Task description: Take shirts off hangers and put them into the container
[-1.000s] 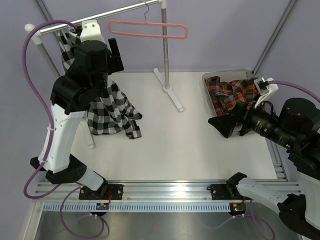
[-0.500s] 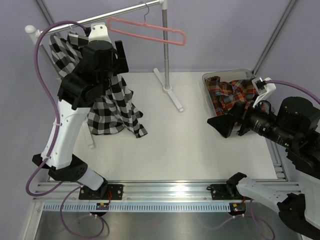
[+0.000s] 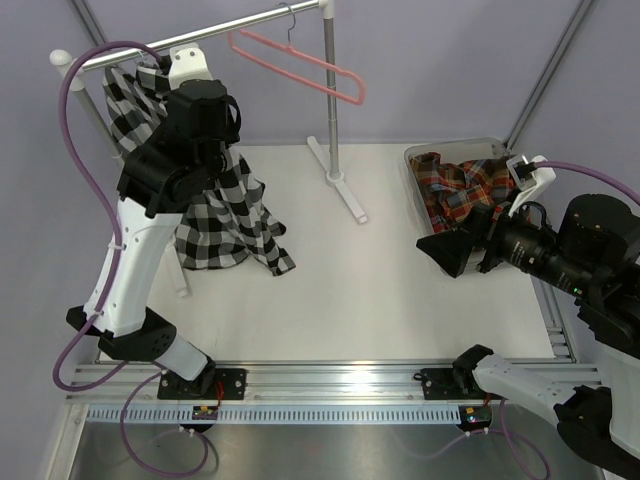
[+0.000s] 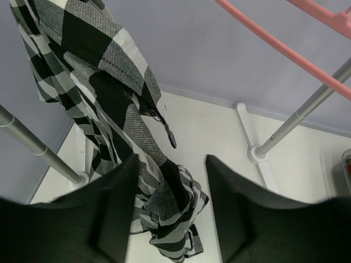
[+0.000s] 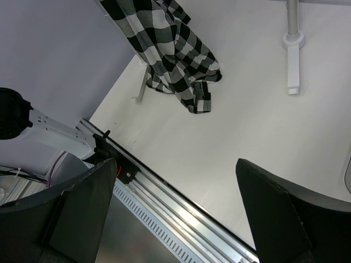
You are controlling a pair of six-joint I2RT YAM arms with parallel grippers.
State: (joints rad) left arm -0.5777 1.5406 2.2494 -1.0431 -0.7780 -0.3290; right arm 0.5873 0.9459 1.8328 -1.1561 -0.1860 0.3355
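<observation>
While my left gripper [image 4: 171,175] hangs parted, pinching nothing, by the check shirt [image 4: 109,109] under the rail [image 3: 250,24] | right gripper [image 5: 175,175] spread wide beside the bin [image 3: 412,152] | risk: pinching one loose fold; shirt slips or drags the rail over.

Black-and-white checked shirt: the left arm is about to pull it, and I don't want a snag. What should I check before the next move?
1. Black-and-white checked shirt off the silver rail: not ok, it hangs there.
2. Left gripper on fabric: not ok, jaws apart, nothing clamped.
3. Its hanger located: cannot tell, hidden.
4. Red-orange plaid shirt in translucent grey plastic bin: ok.
5. Right gripper free: ok, open, empty.
</observation>
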